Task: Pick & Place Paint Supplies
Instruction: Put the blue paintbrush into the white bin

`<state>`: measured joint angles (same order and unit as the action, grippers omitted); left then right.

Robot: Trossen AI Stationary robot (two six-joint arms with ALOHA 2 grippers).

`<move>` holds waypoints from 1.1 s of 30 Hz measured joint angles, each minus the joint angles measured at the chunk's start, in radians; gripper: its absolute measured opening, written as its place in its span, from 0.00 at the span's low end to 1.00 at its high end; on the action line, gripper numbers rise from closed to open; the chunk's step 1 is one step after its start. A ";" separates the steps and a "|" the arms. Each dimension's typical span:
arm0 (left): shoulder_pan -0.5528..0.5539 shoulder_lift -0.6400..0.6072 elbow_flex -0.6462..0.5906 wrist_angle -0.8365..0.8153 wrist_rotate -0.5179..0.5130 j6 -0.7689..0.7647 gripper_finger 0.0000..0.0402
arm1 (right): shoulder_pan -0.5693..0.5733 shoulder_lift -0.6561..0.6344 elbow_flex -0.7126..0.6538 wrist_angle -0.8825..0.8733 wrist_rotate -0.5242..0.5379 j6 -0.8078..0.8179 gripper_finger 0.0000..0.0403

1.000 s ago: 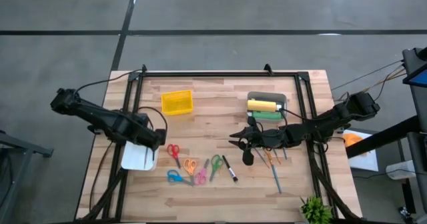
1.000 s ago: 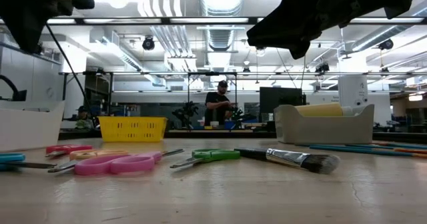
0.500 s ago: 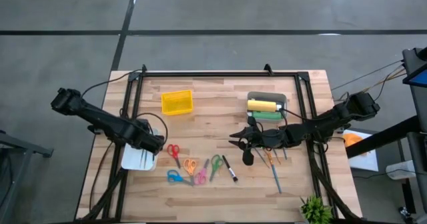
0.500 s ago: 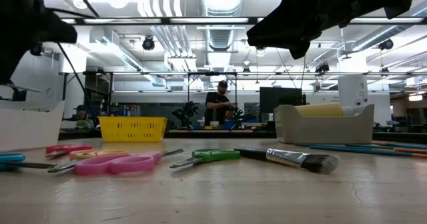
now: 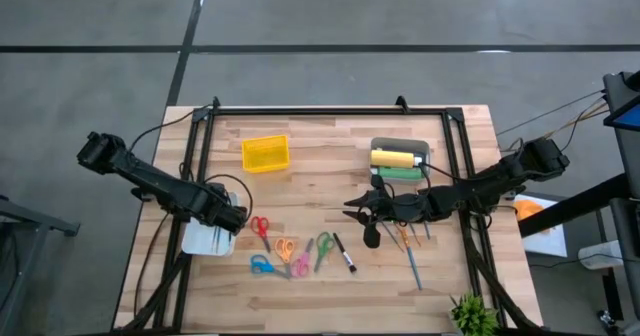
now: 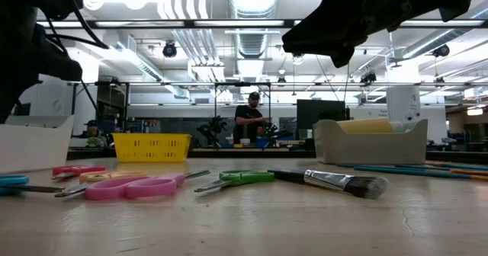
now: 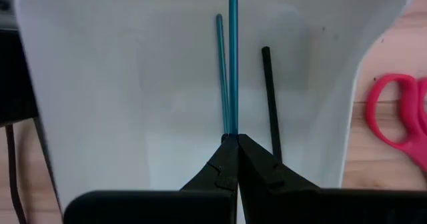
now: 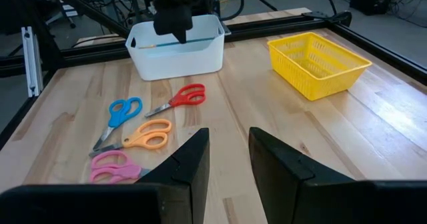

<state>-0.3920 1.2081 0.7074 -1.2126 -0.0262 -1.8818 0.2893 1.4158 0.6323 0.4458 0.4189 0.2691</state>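
Observation:
My left gripper (image 5: 232, 219) is over the white bin (image 5: 203, 240) at the table's left, shut on a teal stick (image 7: 232, 64). A thinner teal line (image 7: 221, 71) runs beside the stick; I cannot tell whether it is a second stick. A black stick (image 7: 269, 104) lies on the bin's floor. My right gripper (image 8: 225, 159) is open and empty above the table's middle (image 5: 362, 211). A yellow bottle (image 5: 393, 158) and a green bottle (image 5: 402, 173) lie in the grey bin (image 5: 400, 144). Several thin brushes (image 5: 410, 248) and a black brush (image 5: 372, 236) lie on the table. My left gripper pinches the teal stick (image 7: 232, 129) partway along, between its two fingertips, coming from above. The stick reaches out from the fingertips along the white bin's length, about level, inside the bin's walls (image 8: 177, 43). Whether either end touches the bin's floor, I cannot tell.
Several coloured scissors (image 5: 285, 251) lie between the white bin and the brushes. A yellow basket (image 5: 265, 153) stands at the far left of centre. A small green plant (image 5: 472, 316) stands at the near right corner. A person (image 6: 249, 119) stands far behind the table.
My left gripper has gone down into the white bin with the teal stick, a little toward the table's near edge. My right gripper has kept still.

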 joint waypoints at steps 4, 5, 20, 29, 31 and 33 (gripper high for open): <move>0.000 0.000 -0.006 0.017 -0.003 0.004 0.01 | 0.000 0.000 0.000 0.000 0.000 0.000 0.26; 0.000 0.001 -0.006 0.018 -0.003 0.003 0.01 | 0.000 0.000 0.000 0.000 0.000 0.000 0.26; -0.005 0.000 -0.008 0.102 0.017 -0.150 0.01 | 0.000 0.000 0.000 0.000 0.000 0.000 0.26; -0.015 0.000 -0.049 0.159 0.019 -0.188 0.01 | 0.000 0.000 0.000 0.000 0.000 0.000 0.26; -0.015 0.000 -0.074 0.196 0.022 -0.188 0.01 | 0.000 0.000 0.000 0.000 0.000 0.000 0.26; -0.015 0.000 -0.089 0.216 0.036 -0.188 0.01 | 0.000 0.000 0.000 0.000 0.000 0.000 0.26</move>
<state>-0.4068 1.2083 0.6184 -0.9962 0.0102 -2.0697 0.2895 1.4158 0.6323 0.4454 0.4189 0.2691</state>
